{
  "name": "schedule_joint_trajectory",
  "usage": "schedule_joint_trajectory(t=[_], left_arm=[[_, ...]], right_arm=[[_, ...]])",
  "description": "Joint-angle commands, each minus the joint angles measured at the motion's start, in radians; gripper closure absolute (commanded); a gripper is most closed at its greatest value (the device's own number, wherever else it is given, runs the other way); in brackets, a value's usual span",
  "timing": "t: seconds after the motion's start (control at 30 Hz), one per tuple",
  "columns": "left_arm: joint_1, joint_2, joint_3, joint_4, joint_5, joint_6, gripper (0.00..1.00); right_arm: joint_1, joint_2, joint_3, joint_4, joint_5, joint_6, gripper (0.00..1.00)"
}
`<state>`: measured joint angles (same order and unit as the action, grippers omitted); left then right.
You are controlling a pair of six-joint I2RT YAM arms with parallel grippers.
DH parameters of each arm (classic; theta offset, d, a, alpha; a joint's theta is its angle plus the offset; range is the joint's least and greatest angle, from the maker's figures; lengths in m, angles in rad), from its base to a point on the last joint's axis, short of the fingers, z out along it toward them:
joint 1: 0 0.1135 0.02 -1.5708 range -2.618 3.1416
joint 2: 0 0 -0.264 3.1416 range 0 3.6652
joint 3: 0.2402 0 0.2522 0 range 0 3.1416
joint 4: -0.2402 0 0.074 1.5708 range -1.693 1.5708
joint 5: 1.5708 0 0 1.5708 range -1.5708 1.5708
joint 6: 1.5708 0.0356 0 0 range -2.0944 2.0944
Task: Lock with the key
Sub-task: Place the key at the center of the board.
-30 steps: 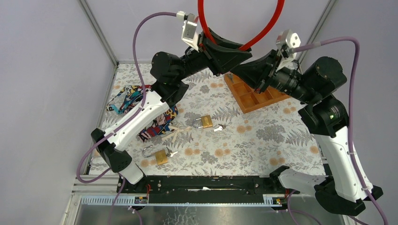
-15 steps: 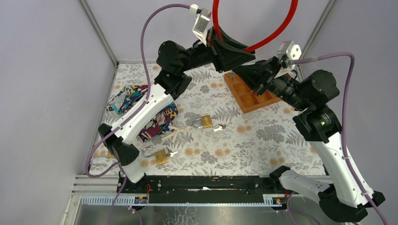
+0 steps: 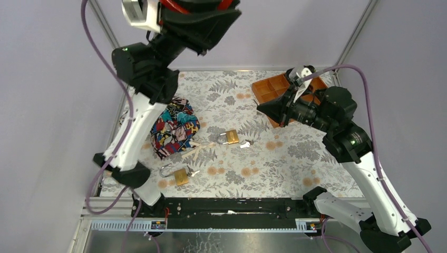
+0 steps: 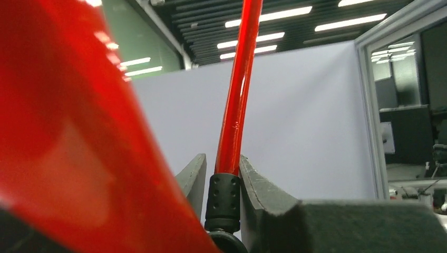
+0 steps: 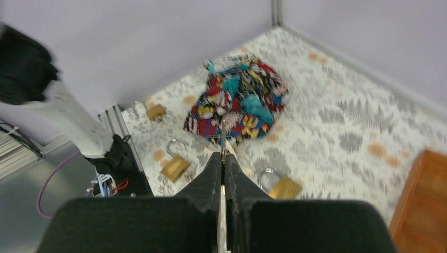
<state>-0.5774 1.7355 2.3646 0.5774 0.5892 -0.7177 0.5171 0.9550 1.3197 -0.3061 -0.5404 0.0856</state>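
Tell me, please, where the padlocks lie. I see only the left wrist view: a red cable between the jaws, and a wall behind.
Observer: Three brass padlocks lie on the table: the middle padlock near its centre, the front padlock toward the near left edge, and a third by the left edge.
Operator: Is my left gripper close to them?
Observer: No. The left gripper holds the red cable high above the table, away from all three.
Operator: And the right gripper?
Observer: The right gripper is shut on a thin metal piece, perhaps a key, and points toward the colourful cloth.
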Motion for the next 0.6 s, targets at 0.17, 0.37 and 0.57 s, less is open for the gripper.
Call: schedule_joint_trajectory(t=[0.17,0.37,0.57], left_arm=[[-0.008,-0.402,-0.863,-0.115,0.047,0.191,1.00],[-0.048,-0.587,-1.219,-0.140,-0.005,0.247,1.00],[-0.081,-0.662,-1.454,-0.147,-0.071,0.212,1.00]], right_arm=[[-0.006,0.031,-0.425,-0.229,0.167,0.346,1.00],[-0.042,0.032,-0.734,-0.133,0.218,0.497,1.00],[-0.194,0.104,-0.861,-0.101,0.203,0.475,1.00]])
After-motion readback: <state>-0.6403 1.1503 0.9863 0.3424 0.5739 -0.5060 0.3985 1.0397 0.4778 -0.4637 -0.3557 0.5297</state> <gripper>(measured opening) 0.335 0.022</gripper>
